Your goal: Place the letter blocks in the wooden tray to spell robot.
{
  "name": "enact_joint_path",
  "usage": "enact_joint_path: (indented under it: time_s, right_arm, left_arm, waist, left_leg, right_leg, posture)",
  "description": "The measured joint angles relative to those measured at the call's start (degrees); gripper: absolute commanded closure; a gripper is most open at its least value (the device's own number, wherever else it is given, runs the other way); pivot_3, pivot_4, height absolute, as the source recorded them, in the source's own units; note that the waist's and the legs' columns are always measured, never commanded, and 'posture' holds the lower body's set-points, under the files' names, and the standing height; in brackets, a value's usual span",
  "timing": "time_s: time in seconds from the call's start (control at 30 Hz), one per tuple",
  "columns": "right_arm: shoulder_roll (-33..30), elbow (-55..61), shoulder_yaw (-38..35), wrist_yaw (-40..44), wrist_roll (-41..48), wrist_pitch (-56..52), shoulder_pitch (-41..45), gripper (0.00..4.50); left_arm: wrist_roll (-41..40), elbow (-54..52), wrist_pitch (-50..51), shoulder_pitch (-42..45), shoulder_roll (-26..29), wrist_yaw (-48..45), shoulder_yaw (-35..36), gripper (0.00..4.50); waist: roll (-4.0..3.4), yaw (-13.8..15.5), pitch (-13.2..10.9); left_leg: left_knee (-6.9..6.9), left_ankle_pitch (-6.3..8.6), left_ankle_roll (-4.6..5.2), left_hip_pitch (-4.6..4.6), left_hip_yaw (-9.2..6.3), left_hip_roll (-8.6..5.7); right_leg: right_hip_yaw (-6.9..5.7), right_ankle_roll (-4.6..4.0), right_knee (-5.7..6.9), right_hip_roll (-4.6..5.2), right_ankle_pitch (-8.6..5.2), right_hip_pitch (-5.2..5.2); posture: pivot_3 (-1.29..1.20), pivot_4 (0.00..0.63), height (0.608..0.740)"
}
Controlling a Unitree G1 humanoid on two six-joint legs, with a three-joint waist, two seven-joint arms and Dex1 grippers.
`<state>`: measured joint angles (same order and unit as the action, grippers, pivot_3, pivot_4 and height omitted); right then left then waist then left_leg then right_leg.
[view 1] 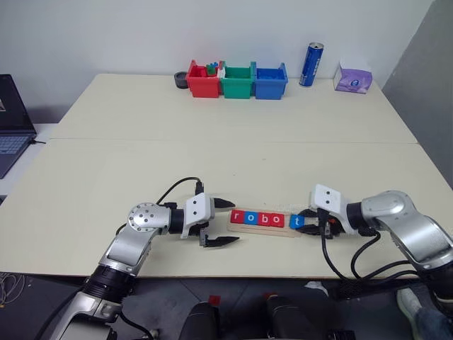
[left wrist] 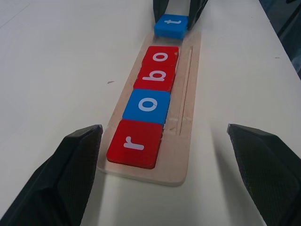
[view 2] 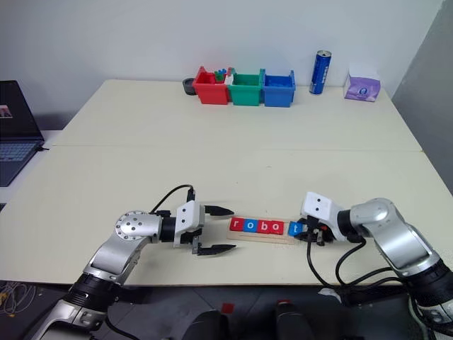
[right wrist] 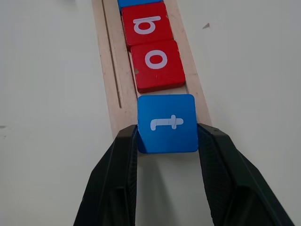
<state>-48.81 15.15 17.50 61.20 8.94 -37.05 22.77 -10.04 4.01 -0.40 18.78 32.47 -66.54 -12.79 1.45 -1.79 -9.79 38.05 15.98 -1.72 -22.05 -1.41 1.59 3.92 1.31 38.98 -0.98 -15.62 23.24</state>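
The wooden tray (view 1: 265, 230) lies near the table's front edge, between my two grippers. Four letter blocks sit in it in a row: red r (left wrist: 133, 142), blue o (left wrist: 147, 105), red b (left wrist: 156, 76) and red o (left wrist: 162, 55). My right gripper (right wrist: 167, 136) is shut on the blue t block (right wrist: 167, 123), one finger on each side edge. It holds the t over the tray's right end, a small gap from the red o (right wrist: 156, 64). My left gripper (view 1: 234, 222) stands wide open at the tray's left end, its fingers clear of the r.
Red (view 1: 202, 81), green (view 1: 237, 81) and blue (view 1: 270, 80) plastic bins stand in a row at the table's far edge. A blue can (view 1: 311, 64) and a purple tissue pack (view 1: 352, 78) stand to their right. A laptop (view 1: 10, 127) sits at the far left.
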Motion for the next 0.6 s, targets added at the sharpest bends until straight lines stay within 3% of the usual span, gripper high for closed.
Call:
enact_joint_path:
  time_s: [0.6]
  right_arm:
    - [0.96,-2.10,1.93,2.51,-0.93,-1.12,2.78,3.05]
  left_arm:
    - [0.00,0.00,-0.17,-0.25,-0.12,1.13,0.00,0.00]
  waist:
    - [0.00,-0.02,0.00]
  left_leg:
    - [0.00,0.00,0.00,0.00,0.00,0.00]
  right_leg:
    - [-0.01,-0.15,0.01,0.01,0.09,0.00]
  posture:
    - [0.00,0.150,0.740]
